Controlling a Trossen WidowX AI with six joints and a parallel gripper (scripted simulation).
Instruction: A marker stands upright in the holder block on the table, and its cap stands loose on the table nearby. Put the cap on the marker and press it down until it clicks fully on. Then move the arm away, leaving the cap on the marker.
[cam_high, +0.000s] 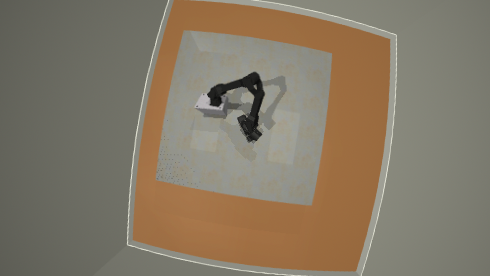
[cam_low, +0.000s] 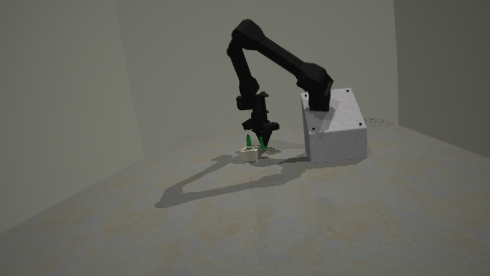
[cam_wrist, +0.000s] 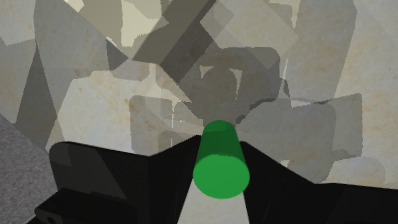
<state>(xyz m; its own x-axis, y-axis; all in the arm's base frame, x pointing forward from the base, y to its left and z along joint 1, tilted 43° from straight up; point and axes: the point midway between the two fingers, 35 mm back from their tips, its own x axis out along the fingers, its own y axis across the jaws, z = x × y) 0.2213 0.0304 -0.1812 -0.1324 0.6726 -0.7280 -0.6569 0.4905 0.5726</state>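
Gripping the upright green cap (cam_wrist: 220, 160) on the desk (cam_low: 300, 215), the hand (cam_low: 263, 141) stood closed around it; the marker (cam_low: 248, 140) in its holder block (cam_low: 249, 153) seemed just left.

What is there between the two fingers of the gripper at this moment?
The green cap sits between the fingers of the gripper, which is shut on it. The wrist view shows this best; both black fingers press against the cap's sides.

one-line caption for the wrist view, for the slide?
Gripper shut on the green cap, which stands on the table.
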